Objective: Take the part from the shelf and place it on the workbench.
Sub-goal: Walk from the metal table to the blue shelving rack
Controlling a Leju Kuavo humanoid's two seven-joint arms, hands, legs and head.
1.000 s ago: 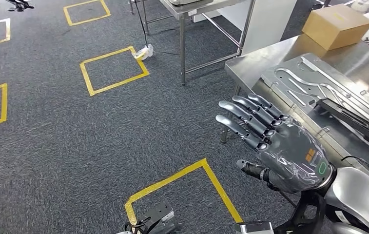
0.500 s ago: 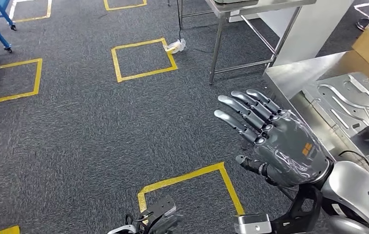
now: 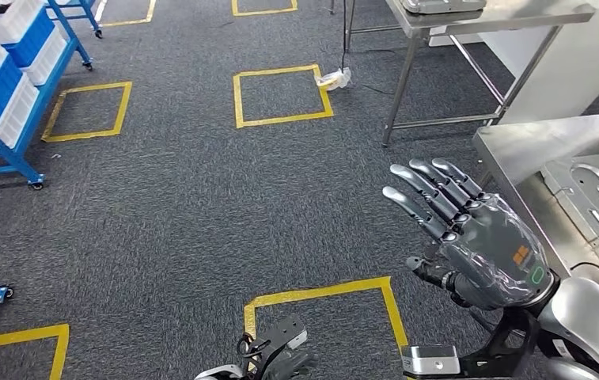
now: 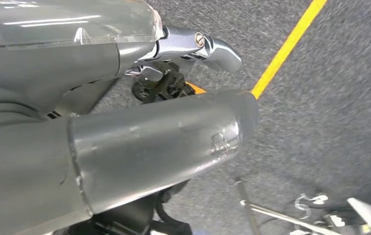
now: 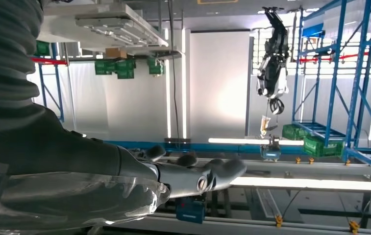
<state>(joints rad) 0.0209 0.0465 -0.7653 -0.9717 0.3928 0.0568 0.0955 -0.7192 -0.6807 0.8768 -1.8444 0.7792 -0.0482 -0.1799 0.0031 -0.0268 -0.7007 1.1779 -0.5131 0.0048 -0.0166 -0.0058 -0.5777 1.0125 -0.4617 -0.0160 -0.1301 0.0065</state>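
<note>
An industrial workshop or factory test floor was shown. Grey carpet [image 3: 161, 206] was marked out with yellow taped squares [image 3: 282, 95]. Blue shelving racks [image 3: 11, 87] on castors were loaded with white bins [image 3: 19, 24], and stainless steel workbenches [image 3: 517, 142] were set along one side. Tall blue racking [image 5: 355, 83] holding green crates [image 5: 320, 144] was seen in the right wrist view.

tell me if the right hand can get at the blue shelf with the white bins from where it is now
Probably not yet. The right hand hangs empty with fingers spread on the right of the head view, beside the steel workbench. The blue shelf with white bins stands far off at the left, across a wide stretch of carpet.
</note>
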